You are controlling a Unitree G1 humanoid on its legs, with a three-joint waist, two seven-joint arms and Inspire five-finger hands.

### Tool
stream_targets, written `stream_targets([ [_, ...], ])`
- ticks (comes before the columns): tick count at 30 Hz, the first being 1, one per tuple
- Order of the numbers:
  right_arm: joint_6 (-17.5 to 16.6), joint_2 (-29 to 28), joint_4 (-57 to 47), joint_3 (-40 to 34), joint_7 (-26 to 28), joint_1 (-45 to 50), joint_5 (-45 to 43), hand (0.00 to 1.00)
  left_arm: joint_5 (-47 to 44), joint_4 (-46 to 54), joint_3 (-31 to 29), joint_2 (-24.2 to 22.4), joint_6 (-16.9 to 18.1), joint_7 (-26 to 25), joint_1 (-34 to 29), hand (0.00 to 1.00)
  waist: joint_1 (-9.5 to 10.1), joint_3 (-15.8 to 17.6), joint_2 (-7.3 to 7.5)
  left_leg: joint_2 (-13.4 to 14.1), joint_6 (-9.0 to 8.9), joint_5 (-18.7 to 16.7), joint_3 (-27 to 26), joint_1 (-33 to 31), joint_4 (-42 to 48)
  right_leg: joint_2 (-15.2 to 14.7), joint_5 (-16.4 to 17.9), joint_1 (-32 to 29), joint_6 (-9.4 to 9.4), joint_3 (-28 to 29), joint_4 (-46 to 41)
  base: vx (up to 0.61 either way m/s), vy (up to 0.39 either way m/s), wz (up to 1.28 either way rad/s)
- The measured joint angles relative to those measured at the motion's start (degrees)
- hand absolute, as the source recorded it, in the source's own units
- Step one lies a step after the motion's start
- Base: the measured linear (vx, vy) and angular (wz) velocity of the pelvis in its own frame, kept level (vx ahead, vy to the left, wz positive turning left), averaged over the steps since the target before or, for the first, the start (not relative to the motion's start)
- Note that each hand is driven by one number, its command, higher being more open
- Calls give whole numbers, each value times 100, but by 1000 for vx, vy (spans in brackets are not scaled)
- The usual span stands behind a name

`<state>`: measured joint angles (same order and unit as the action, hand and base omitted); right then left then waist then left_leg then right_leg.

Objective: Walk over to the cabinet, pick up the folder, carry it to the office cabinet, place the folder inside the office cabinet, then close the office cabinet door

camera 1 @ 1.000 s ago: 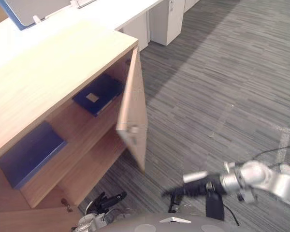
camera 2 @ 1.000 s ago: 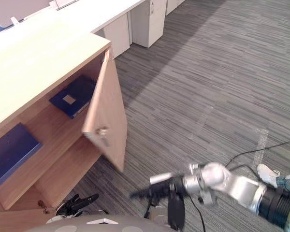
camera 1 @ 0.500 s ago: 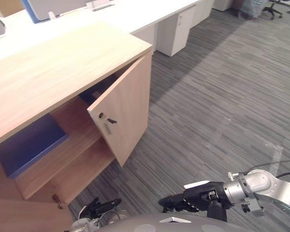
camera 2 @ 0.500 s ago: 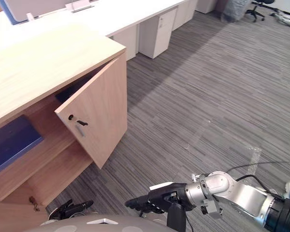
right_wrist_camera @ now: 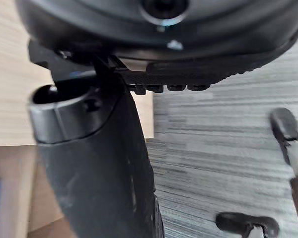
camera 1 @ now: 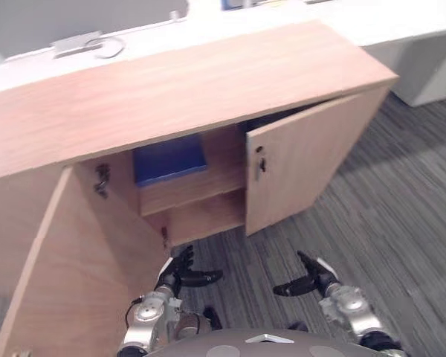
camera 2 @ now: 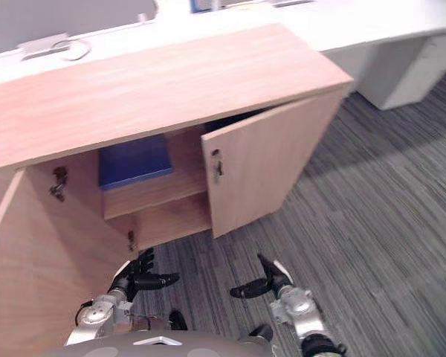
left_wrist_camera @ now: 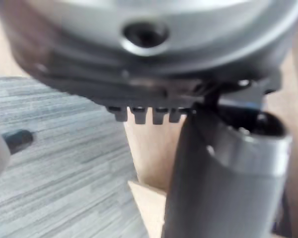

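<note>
1. Grey striped carpet (camera 1: pixel 409 223) spreads in front of a long wooden cabinet (camera 1: pixel 208 82), seen from above.
2. Its left door (camera 1: pixel 74 275) is swung wide toward the robot, its face just beside the left hand. The right door (camera 1: pixel 312 167) hangs ajar, hinged on its right, with its free edge toward the opening.
3. The blue folder (camera 1: pixel 169 160) lies flat on the upper shelf inside, ahead of both hands and nearer the left one. Its broad edge faces outward; its depth is hidden.
4. The left hand (camera 1: pixel 175 277) and right hand (camera 1: pixel 317 281) hover low over the carpet, fingers apart and empty. The doors are not yet closed, and the right hand looks better placed for the ajar door.
</note>
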<state>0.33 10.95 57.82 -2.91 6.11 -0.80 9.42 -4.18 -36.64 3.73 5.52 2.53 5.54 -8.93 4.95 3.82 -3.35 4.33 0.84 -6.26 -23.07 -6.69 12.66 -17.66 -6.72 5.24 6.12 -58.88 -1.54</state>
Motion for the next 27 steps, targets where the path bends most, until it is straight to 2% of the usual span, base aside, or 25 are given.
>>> stream_targets([
  [1, 48, -81, 243, -194, -124, 30, -1, 100, -2, -61, 49, 11, 0, -25, -22, 100, -7, 19, 23, -131, 50, -26, 243, 11, 1, -375, 265, 21, -1, -70, -713, 121, 255, 125],
  [3, 64, -136, 456, -459, -232, 80, -33, 100, -1, -148, 91, 20, -3, -40, -23, 100, -19, 20, 19, -294, 109, -33, 548, 39, 2, -843, 418, 20, -99, 16, -1582, 110, 190, 105],
  [4, 79, -180, 541, -637, -300, 146, -84, 100, 9, -145, 108, 43, -3, -48, -58, 100, -48, 38, 44, -410, 163, -52, 778, 97, -1, -1177, 435, -24, -258, 300, -2290, 113, 170, 127],
  [5, 22, -191, 525, -802, -402, 190, -118, 100, 26, -117, 117, 109, -2, -65, -81, 100, -55, 100, 95, -551, 239, -94, 1106, 219, 2, -1516, 373, -244, -607, 998, -3113, 149, 121, 152],
  [6, 23, -208, 597, -955, -438, 193, -264, 100, 30, -102, 181, 180, 0, -138, -76, 100, -66, 133, 103, -570, 279, -141, 1466, 219, 27, -1313, 1038, -547, -470, 2034, -3446, 112, 23, 142],
  [7, 23, -224, 624, -1030, -442, 198, -319, 100, 31, -97, 197, 243, 2, -181, -53, 100, -72, 137, 137, -571, 277, -127, 1665, 210, 14, -1075, 1309, -665, -411, 2508, -3404, 121, -23, 162],
  [8, 41, -250, 680, -1118, -450, 225, -370, 100, 31, -53, 219, 349, 13, -222, -30, 100, -96, 173, 200, -597, 253, -79, 2075, 202, -9, -556, 1669, -860, -352, 3410, -3193, 97, -56, 190],
  [9, 48, -296, 711, -1231, -485, 320, -420, 100, 31, -40, 239, 408, 30, -238, -12, 100, -176, 202, 270, -678, 250, -54, 2552, 168, -5, -63, 1849, -1006, -287, 4339, -2833, 103, -77, 196],
  [10, 44, -330, 712, -1318, -499, 388, -420, 100, 31, -38, 257, 416, 35, -241, 1, 100, -220, 192, 302, -741, 246, -35, 2786, 127, -6, 129, 1896, -1098, -259, 4786, -2697, 111, -134, 216],
  [11, 26, -451, 703, -1612, -502, 510, -615, 100, 30, -54, 358, 411, 50, -240, 66, 100, -294, 196, 334, -858, 190, 10, 3203, 62, 15, 435, 1945, -1218, -193, 5633, -2479, 126, -192, 205],
  [12, 29, -584, 650, -1813, -498, 510, -796, 100, 31, -65, 453, 391, 73, -236, 70, 100, -345, 190, 362, -939, 105, 34, 3599, 65, 70, 617, 1927, -1262, -166, 6157, -2246, 125, -220, 200],
  [13, 30, -598, 616, -1896, -491, 536, -801, 100, 32, -64, 511, 378, 78, -227, 69, 100, -365, 197, 349, -976, 72, 20, 3768, 62, 130, 659, 1896, -1250, -123, 6330, -2150, 127, -317, 159],
  [14, 41, -629, 504, -1907, -499, 601, -788, 100, 31, -47, 575, 349, 108, -195, 54, 100, -297, 204, 384, -1047, -39, -54, 3959, 41, 276, 679, 1733, -1211, 25, 6509, -1917, 101, -369, 132],
  [15, 49, -743, 408, -1907, -501, 685, -787, 100, 30, 29, 593, 359, 116, -164, 52, 100, -213, 209, 546, -1153, -159, -219, 4084, -53, 491, 608, 1459, -1189, 234, 6527, -1763, 78, -315, 109],
  [16, 45, -785, 368, -1912, -500, 688, -785, 100, 26, 60, 589, 341, 116, -168, 48, 100, -165, 196, 572, -1142, -226, -314, 4112, -95, 593, 576, 1641, -1136, 315, 6465, -1758, 61, -276, 78],
  [17, 59, -786, 263, -1934, -497, 678, -785, 100, 23, 96, 600, 284, 116, -152, 43, 100, -127, 192, 536, -865, -327, -424, 3942, -250, 769, 639, 1768, -1057, 303, 6118, -1564, 18, -300, 71],
  [18, 63, -773, 181, -1964, -511, 679, -791, 100, 18, 169, 657, 145, 116, -80, 38, 100, -185, 192, 399, -526, -423, -427, 3673, -364, 805, 783, 1784, -995, 269, 5829, -1526, 16, -351, 71],
  [20, 101, -746, 179, -1930, -529, 673, -786, 100, 7, 305, 738, 8, 117, 43, -7, 100, -195, 187, 357, -297, -669, -328, 3589, -370, 667, 903, 1813, -919, 220, 5633, -1531, 4, -214, 50],
  [22, 142, -772, 137, -1805, -509, 673, -766, 100, -8, 630, 812, -32, 118, 133, -116, 100, -161, 197, 378, -144, -786, -286, 3780, -393, 608, 1075, 1848, -829, 144, 5437, -1497, 46, -188, 40],
  [25, 161, -852, 118, -1865, -511, 679, -743, 100, -81, 1103, 886, 17, 118, 247, -146, 100, -150, 305, 554, -42, -975, -185, 4178, -550, 614, 1227, 1961, -820, -51, 4992, -1584, 17, -152, 65],
  [27, 172, -865, 136, -1929, -521, 678, -743, 100, -82, 1336, 892, 15, 105, 292, -252, 100, -165, 333, 580, 41, -924, -87, 3938, -712, 719, 1225, 2020, -816, -150, 4747, -1659, 8, -102, 65],
])
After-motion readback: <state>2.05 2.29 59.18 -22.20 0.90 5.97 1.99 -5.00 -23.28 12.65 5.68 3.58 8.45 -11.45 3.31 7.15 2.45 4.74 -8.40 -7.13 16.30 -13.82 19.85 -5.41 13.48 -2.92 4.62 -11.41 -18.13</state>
